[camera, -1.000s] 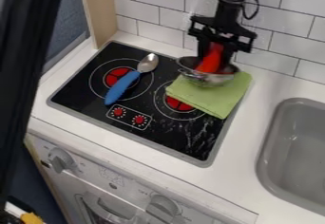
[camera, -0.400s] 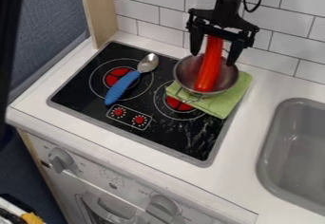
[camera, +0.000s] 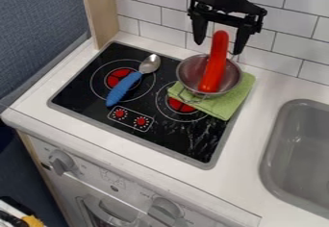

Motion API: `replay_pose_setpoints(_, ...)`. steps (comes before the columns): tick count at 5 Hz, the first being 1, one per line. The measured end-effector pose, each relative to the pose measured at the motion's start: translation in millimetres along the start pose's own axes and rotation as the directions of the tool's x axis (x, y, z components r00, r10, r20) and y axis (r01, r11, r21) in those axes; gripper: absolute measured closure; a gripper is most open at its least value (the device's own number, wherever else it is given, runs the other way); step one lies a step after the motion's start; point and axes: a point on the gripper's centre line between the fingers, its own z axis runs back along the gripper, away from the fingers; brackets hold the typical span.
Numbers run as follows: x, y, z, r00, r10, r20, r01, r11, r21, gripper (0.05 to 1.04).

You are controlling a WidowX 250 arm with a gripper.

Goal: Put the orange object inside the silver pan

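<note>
You're at a toy kitchen set. In front of you, a white counter (camera: 241,158) carries a black cooktop (camera: 106,113) with red burner marks and two printed dials, and a grey sink (camera: 273,149) is set into it on the right. You can see white tiles (camera: 289,33) behind, and knobs (camera: 61,161) on the grey oven front (camera: 128,192) below.
</note>
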Motion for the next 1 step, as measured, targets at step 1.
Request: replay_pose_setpoints(1, -5.7, 4.4, -4.0, 0.999, -0.028, -0.034, 0.027, 0.999, -0.021, 0.082)
